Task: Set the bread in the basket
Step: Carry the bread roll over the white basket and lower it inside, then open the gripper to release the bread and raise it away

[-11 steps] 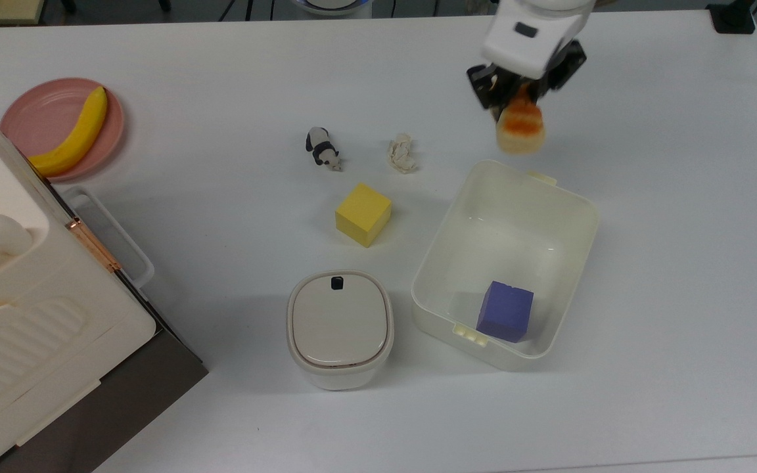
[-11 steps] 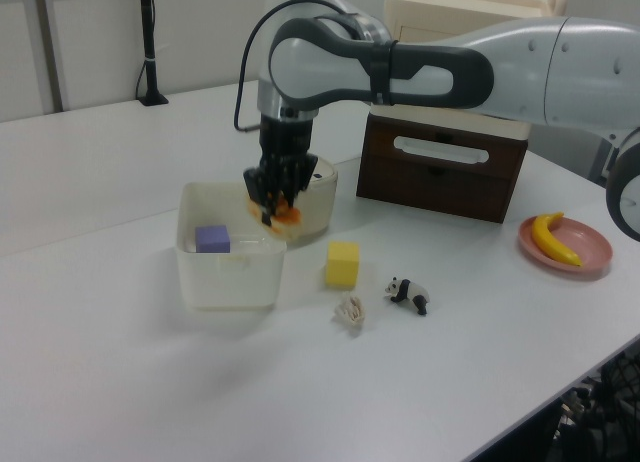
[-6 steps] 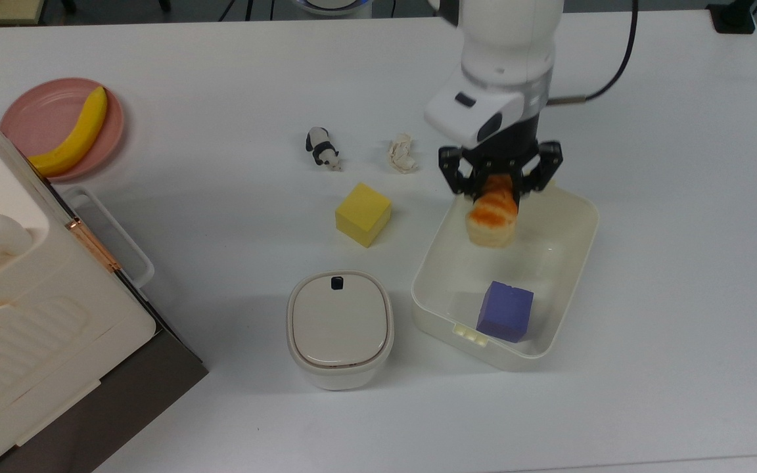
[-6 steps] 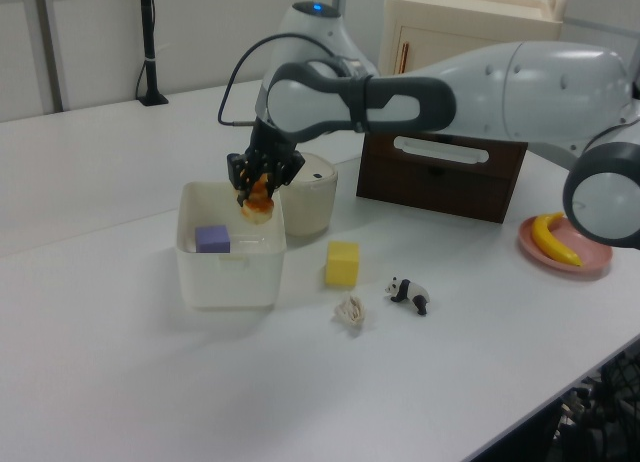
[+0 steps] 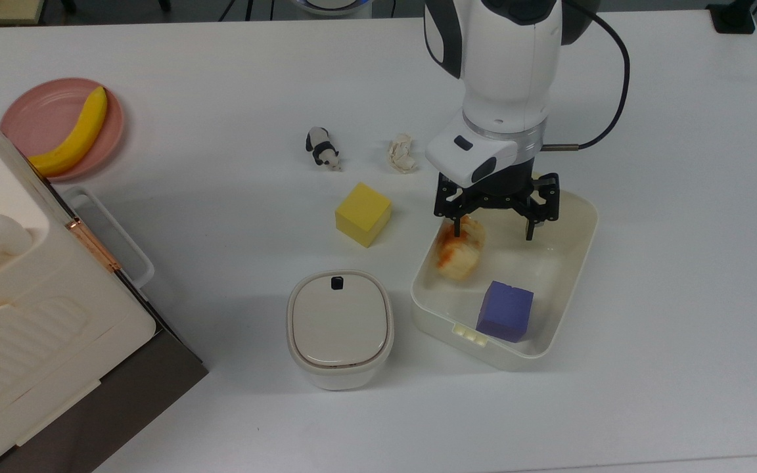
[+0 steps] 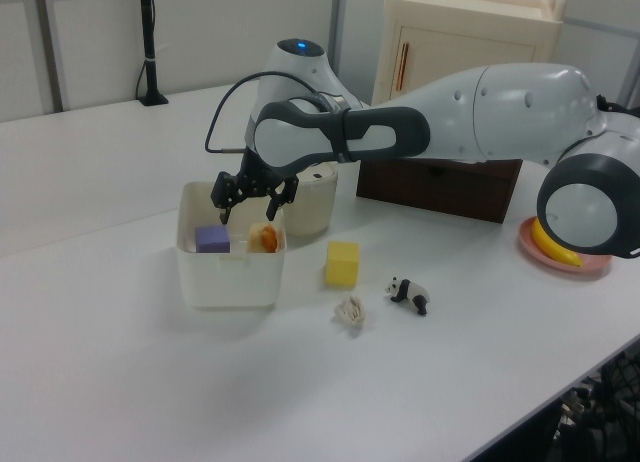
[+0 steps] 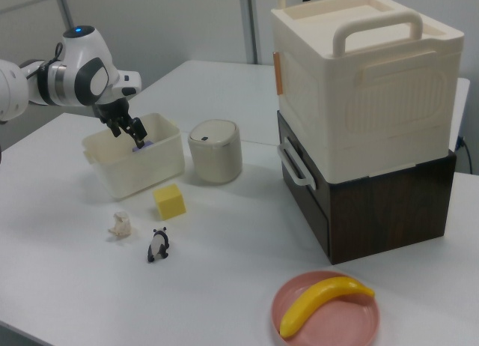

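The bread [image 5: 459, 253], orange-brown on top with pale sides, lies tilted inside the basket [image 5: 418, 315] against the wall on the top view's left. From the left view the bread [image 6: 264, 239] rests behind the front wall of the basket [image 6: 230, 277]. My gripper [image 5: 493, 230] hovers just above the basket's far half, open, with nothing between its fingers. One fingertip [image 5: 457, 228] stands right over the bread's upper end. The gripper [image 6: 246, 212] sits at rim height in the left view. In the right view the gripper [image 7: 127, 132] dips into the basket [image 7: 142, 170].
A purple cube [image 5: 504, 311] sits in the basket's near end. Outside stand a yellow cube [image 5: 363, 214], a paper ball [image 5: 403, 153], a toy panda [image 5: 322, 148] and a lidded container [image 5: 340, 328]. A banana [image 5: 76, 131] lies on a pink plate; a large cream box [image 5: 23, 315] fills the top view's left.
The gripper carried the bread from beyond the basket's far rim to over it, lowered and opened. The bread dropped and now lies in the basket.
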